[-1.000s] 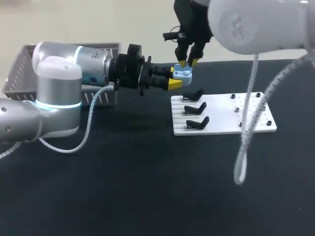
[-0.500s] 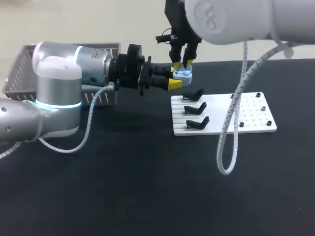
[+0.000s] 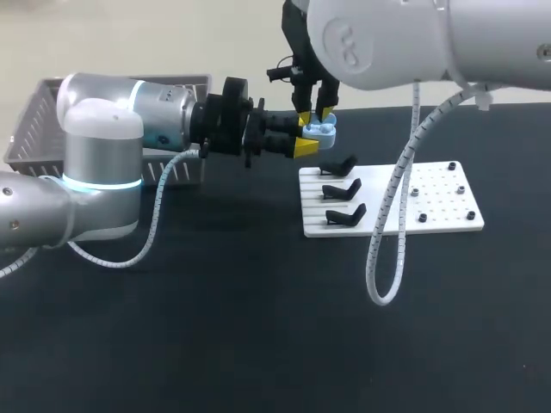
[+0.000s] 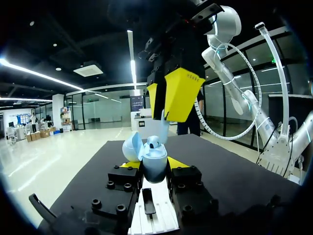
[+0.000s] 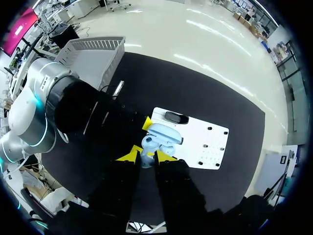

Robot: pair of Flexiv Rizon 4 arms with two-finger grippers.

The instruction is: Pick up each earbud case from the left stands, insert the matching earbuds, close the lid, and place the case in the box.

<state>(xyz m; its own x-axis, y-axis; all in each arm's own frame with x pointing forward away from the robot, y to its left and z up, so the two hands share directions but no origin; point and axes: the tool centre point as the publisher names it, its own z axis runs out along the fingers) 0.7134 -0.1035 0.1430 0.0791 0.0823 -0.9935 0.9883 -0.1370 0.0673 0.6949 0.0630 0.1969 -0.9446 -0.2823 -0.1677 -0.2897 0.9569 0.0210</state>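
A light blue earbud case (image 3: 322, 131) hangs above the table's far middle with its lid (image 4: 131, 147) swung open. My left gripper (image 3: 307, 136) is shut on its body (image 4: 155, 166) from both sides. My right gripper (image 3: 315, 112) comes down from above, its yellow tips right at the open case. A small light blue earbud (image 4: 154, 142) sits at the case's opening, directly under those tips. In the right wrist view the earbud (image 5: 146, 145) lies between my right gripper's (image 5: 146, 156) fingers, beside the case (image 5: 164, 133).
A white board (image 3: 396, 202) lies right of centre with three black stands (image 3: 341, 189) on its left side and small black pegs (image 3: 461, 190) on its right. A grey basket (image 3: 47, 116) stands at the far left behind my left arm.
My right arm has shifted left, bringing its tips from the case's right side to straight over it. The left arm and the case have kept still.
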